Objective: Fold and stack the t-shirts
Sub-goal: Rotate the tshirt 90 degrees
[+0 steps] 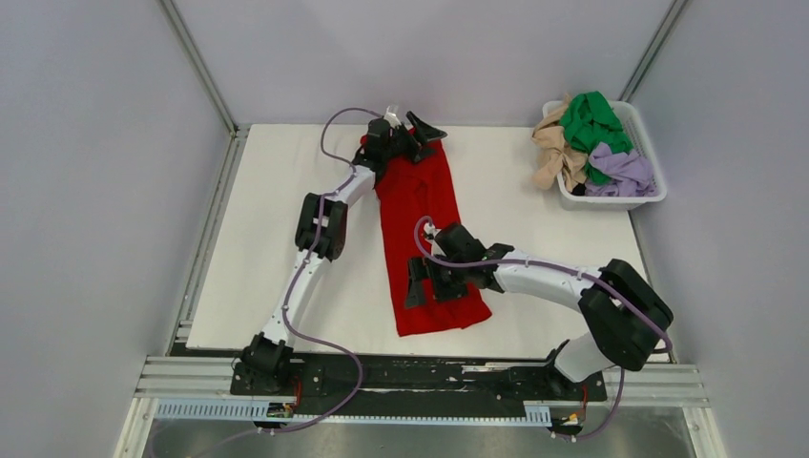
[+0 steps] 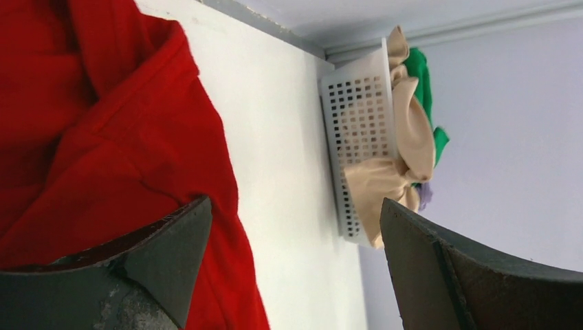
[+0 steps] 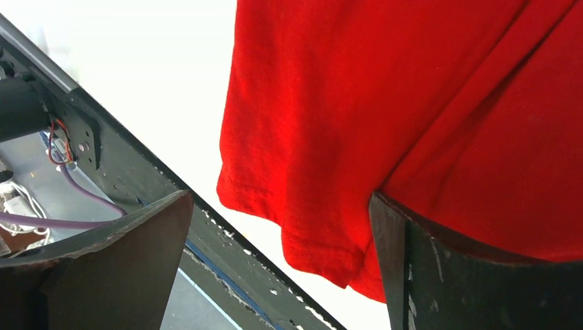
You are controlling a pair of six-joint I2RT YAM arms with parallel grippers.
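The white surface (image 1: 286, 239) carries the red t-shirt (image 1: 420, 205), narrowed to a long strip that runs from under the left tool (image 1: 412, 129) to under the right tool (image 1: 429, 291). Both tools stand wide open, gripping nothing. I judge this fold half done: sides in, crosswise fold not yet made. Beyond the right tool, to its right, the basket (image 1: 649, 198) holds the green t-shirt (image 1: 591, 119), beige t-shirt (image 1: 553, 143) and lavender t-shirt (image 1: 625, 172), crumpled and unfolded.

Pale grey walls (image 1: 95, 191) enclose a white table (image 1: 258, 191) with a metal rail (image 1: 658, 386) along its near edge.

End effector (image 2: 295, 206) spread; red tee (image 2: 103, 137) left, basket (image 2: 354, 124) (w/ beige tee (image 2: 412, 130)) right.
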